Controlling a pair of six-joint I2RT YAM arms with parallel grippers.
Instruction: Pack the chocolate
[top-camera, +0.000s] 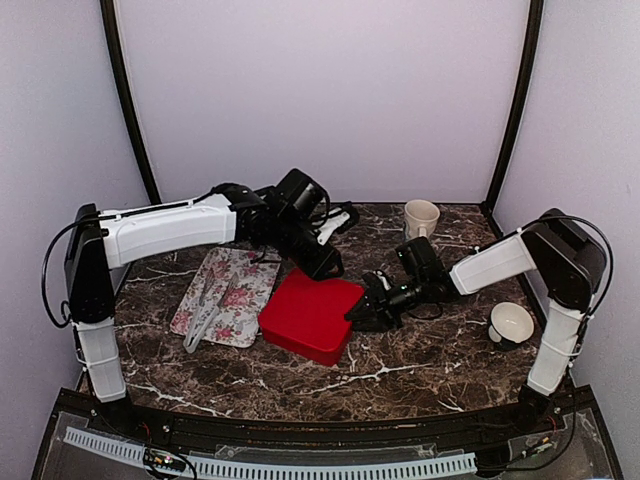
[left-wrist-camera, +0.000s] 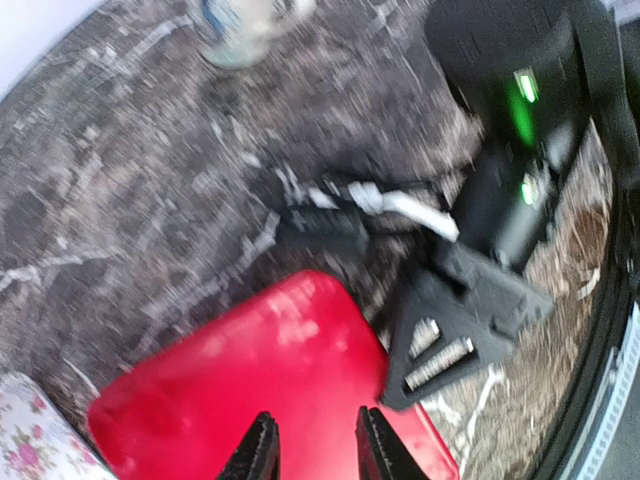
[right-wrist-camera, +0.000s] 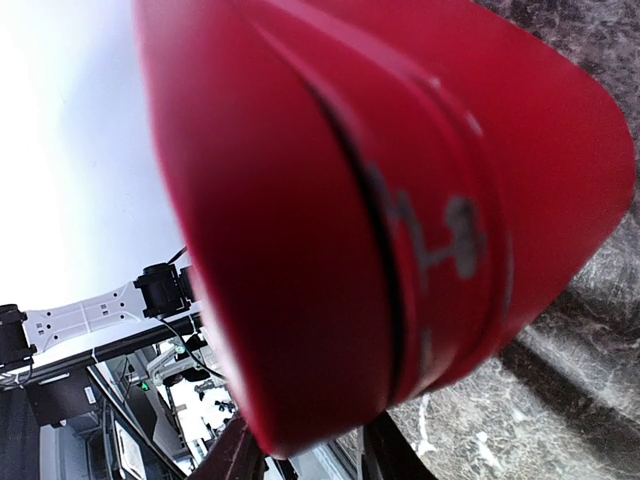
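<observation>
Red box, glossy and round-cornered, lid shut.

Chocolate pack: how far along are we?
Looks done: the red box appears closed, its seam showing in the right wrist view. No chocolate is visible anywhere, so it is presumably inside. In hand: the right hand seems clamped on the box's right edge, and the left hand hovers open above it. Left: confirm it is fully shut, then release.
</observation>
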